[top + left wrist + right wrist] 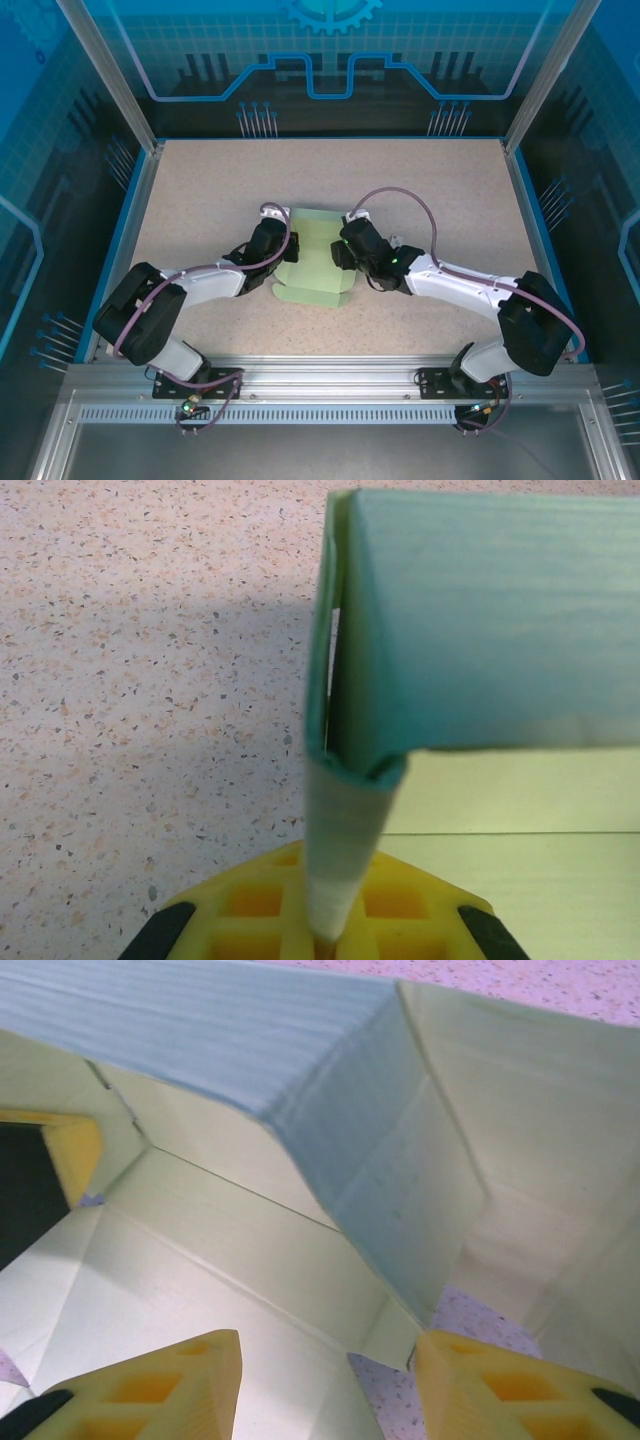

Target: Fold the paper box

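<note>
Found part-folded in the middle of the counter (200, 190), between the two arms: the paper box (318, 268), clamped by the left jaws on a raised, doubled side wall (345, 810) and straddled by the right jaws, set apart and pinching nothing. Could well buckle or tear along that thin wall if tugged sideways by the left while pushed by the right, with only one edge pinned. Could also spring back open on release, or skid over the smooth counter under an off-centre push.
</note>
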`<state>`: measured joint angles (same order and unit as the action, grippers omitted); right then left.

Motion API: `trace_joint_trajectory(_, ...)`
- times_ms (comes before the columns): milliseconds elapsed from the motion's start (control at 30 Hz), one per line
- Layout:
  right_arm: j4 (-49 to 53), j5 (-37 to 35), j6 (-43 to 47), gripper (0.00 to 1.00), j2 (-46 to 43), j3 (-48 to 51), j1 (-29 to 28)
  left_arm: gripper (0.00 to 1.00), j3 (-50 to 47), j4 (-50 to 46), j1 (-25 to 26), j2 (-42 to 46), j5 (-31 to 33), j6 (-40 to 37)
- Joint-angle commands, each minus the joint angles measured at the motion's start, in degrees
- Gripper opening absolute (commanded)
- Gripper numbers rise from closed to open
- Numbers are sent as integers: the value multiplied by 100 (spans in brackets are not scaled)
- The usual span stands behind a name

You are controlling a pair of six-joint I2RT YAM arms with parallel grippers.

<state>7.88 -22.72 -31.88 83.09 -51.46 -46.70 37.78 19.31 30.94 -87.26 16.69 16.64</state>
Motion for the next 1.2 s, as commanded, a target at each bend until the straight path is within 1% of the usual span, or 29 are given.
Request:
trace_joint_trajectory(0,-420,321,128,49,-2,75,38,4,19,38,52,150,-89,131)
trace_joint_trajectory(333,-907,845,151,48,458,-46,49,4,0,24,50,201,-110,162)
trace_joint_trajectory(533,-847,932,245,48,449,-5,95,4,-4,-11,59,213,-76,137)
trace_joint_trajectory(733,-350,1029,689,48,-23,75,119,4,36,-133,47,215,-4,153)
trace_joint_trajectory(900,288,1396,1205,49,-623,75,182,4,45,-243,46,220,32,186)
trace_joint_trajectory(1067,1130,1773,1776,50,-1208,-175,388,4,58,-300,21,237,-4,242)
trace_joint_trajectory(1167,1552,1899,2016,50,-1598,-296,676,4,67,-360,-5,258,-64,302)
